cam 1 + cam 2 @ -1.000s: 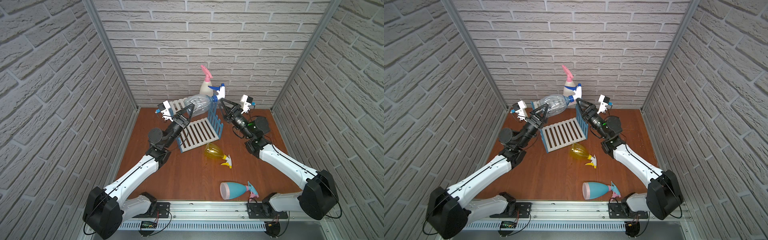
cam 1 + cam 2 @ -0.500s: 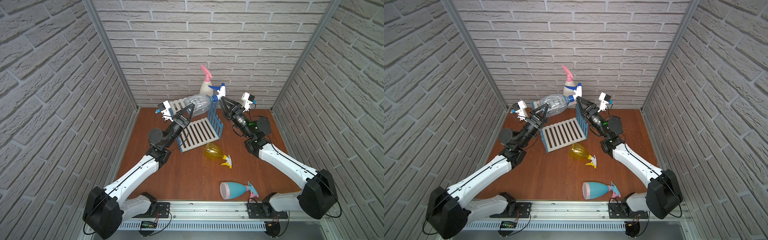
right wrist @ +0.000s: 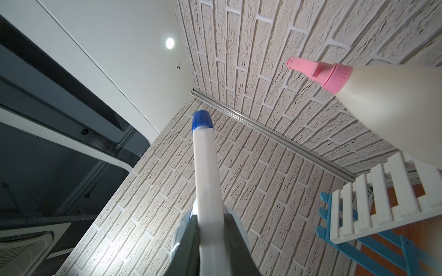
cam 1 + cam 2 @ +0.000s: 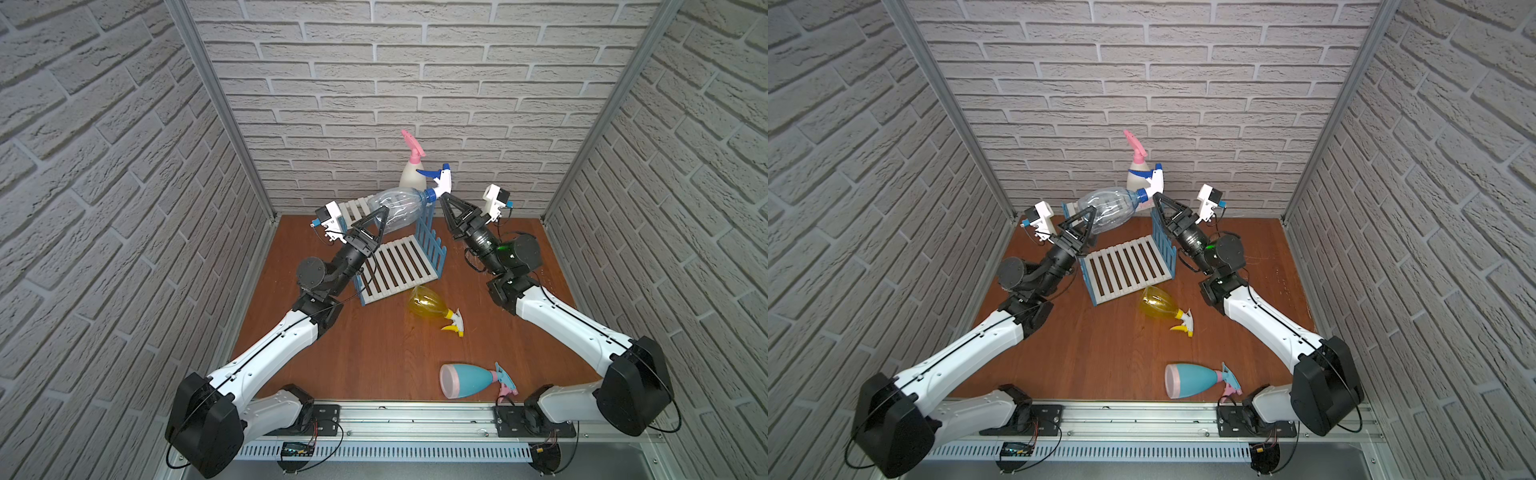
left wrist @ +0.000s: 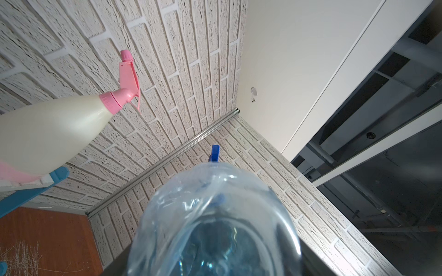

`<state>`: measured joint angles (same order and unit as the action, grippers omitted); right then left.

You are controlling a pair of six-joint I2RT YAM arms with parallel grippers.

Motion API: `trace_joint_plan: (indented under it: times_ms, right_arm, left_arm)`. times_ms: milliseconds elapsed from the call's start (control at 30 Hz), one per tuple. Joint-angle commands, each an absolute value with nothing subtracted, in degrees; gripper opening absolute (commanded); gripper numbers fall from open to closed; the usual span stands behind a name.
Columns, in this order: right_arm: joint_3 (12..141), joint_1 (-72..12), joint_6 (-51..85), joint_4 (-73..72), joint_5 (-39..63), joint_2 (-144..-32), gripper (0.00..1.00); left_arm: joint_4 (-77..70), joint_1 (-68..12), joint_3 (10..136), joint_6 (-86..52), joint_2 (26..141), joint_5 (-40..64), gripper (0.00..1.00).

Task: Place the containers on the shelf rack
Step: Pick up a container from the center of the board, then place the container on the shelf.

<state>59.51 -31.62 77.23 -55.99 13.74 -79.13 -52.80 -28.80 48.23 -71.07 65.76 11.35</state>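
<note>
Clear bottle (image 4: 399, 205) hung on its side above the shelf rack (image 4: 432, 239), about level with the upper tier, carried at both ends. Left gripper (image 4: 379, 217) stood wide around the fat base. Right gripper (image 4: 444, 199) was pinched tight on the white spray head.

Judged: two holds because the bottle was passing from the left gripper to the right. It would need tipping upright to stand.

Cream bottle (image 4: 411, 178) stood upright at the back of the upper tier. Yellow bottle (image 4: 426, 303) lay on its side just in front of the rack. Teal bottle (image 4: 469, 380) lay near the front rail (image 4: 415, 415).

Surface: red-brown wood table (image 4: 365, 353), flat. Room: grey brick-pattern walls (image 4: 415, 83) on three sides.
</note>
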Motion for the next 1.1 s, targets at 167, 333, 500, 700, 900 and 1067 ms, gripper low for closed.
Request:
trace_joint_plan:
  times_ms: [167, 333, 500, 700, 900, 1067]
  right_arm:
    - [58.81, -31.90, 73.75, -57.55, 10.26, -76.64, 0.03]
    - [58.96, -31.90, 68.02, -52.61, 9.96, -74.02, 0.03]
    - [58.38, -31.88, 61.27, -43.64, 7.84, -69.13, 0.03]
    - [63.69, -32.11, 45.74, -22.04, 4.43, -60.69, 0.03]
    - [77.06, -37.53, 27.31, -1.50, -1.90, -62.31, 0.04]
    - [93.40, -45.48, 14.13, 11.64, -7.48, -72.06, 0.04]
  left_arm:
    - [-52.15, -28.99, 48.69, -68.44, 64.38, 10.86, 0.98]
    - [-47.98, -28.77, 48.74, -65.85, 62.98, 11.00, 0.98]
    - [-41.87, -26.43, 47.40, -62.54, 59.14, 11.77, 0.98]
    - [-19.42, -14.20, 50.81, -53.33, 50.14, 20.39, 0.98]
    - [5.89, -2.95, 58.90, -37.25, 50.02, 28.70, 0.98]
    - [18.09, -1.57, 60.01, -21.13, 49.55, 22.00, 0.98]
